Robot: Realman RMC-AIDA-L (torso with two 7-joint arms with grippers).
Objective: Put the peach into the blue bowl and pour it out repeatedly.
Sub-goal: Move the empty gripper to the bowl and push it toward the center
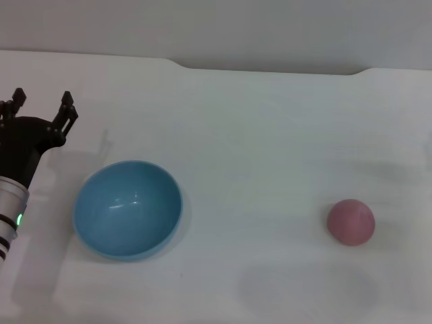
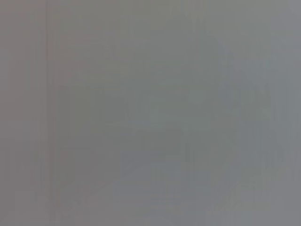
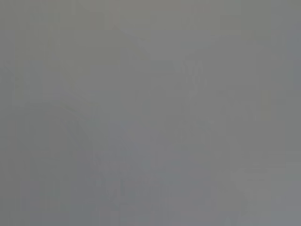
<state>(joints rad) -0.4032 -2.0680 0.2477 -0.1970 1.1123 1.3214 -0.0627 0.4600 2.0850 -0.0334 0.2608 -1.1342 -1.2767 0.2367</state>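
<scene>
My left gripper (image 1: pixel 40 102) hangs just beyond the far-left side of the blue bowl (image 1: pixel 127 209), fingers spread wide and holding nothing, tips pointing away from me over the white table (image 1: pixel 270 121). The arm behind it runs back toward my body along the bowl's left side, its silver wrist section level with the bowl's rim. My right gripper is not in the head view, and both wrist views show only flat grey, so I cannot see it. The bowl sits upright and empty; the peach (image 1: pixel 350 221) lies on the table well apart from the bowl, off to its right. As I judge it, the step in hand is getting the peach into the bowl, and the right arm is the nearer one for that. To do it well, I should close on the round fruit across its middle so it cannot roll, then release it low over the bowl's centre.
</scene>
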